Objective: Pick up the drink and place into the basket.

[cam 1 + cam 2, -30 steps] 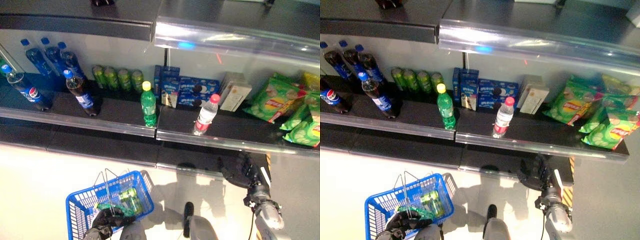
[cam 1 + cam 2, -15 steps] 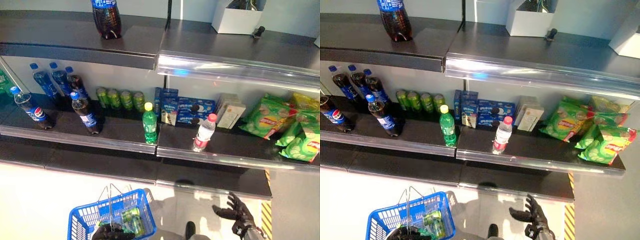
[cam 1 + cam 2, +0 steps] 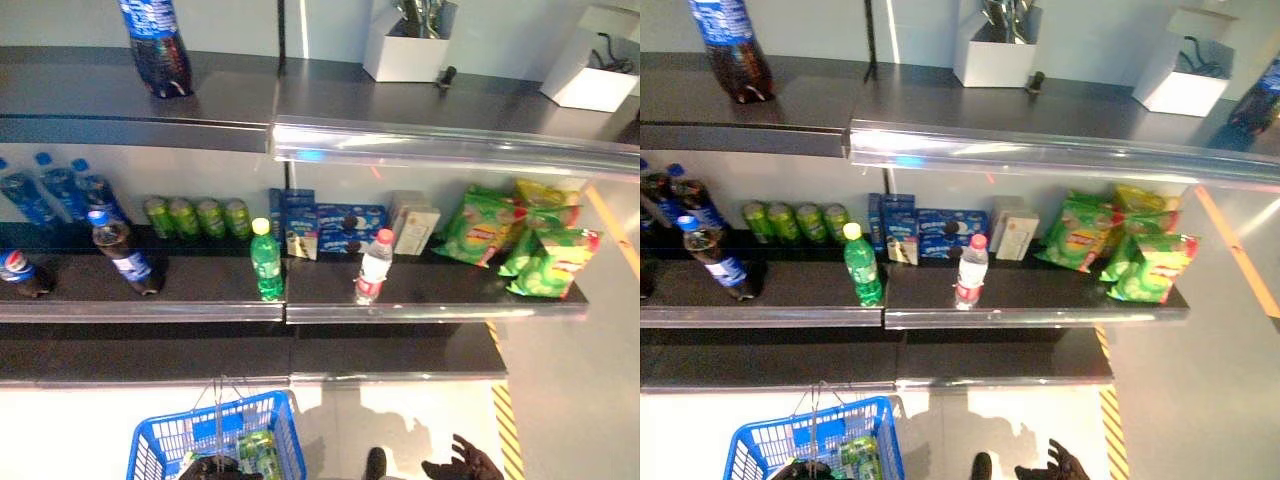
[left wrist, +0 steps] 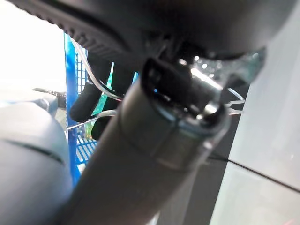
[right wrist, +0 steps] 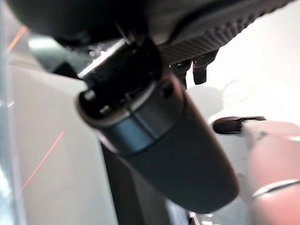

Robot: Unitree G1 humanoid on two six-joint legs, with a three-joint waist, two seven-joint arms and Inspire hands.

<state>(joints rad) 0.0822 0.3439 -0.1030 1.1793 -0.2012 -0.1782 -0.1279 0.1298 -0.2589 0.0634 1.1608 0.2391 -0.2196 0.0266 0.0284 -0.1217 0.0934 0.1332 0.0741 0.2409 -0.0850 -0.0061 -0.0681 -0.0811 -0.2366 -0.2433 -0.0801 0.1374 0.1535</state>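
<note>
A blue wire basket (image 3: 160,445) hangs low at the left, with green cans (image 3: 258,452) and a green packet lying in it. My left hand (image 3: 213,468) is shut on the basket's wire handle; in the left wrist view its fingers (image 4: 84,101) curl round the handle wires. On the middle shelf stand a green bottle (image 3: 266,262) with a yellow cap and a clear water bottle (image 3: 373,268) with a red cap. My right hand (image 3: 465,465) is low at the right, open with fingers spread, holding nothing and well below the shelf.
Cola bottles (image 3: 122,255) and a row of green cans (image 3: 195,215) stand at the shelf's left, blue biscuit boxes (image 3: 325,222) in the middle, green snack bags (image 3: 520,240) at the right. A large cola bottle (image 3: 155,45) and white boxes (image 3: 405,50) are on the top shelf.
The whole view has shifted up and back, so the top shelf now shows. My right hand has dropped from the lower shelf's edge to the bottom of the view. The basket stays in my left hand.
</note>
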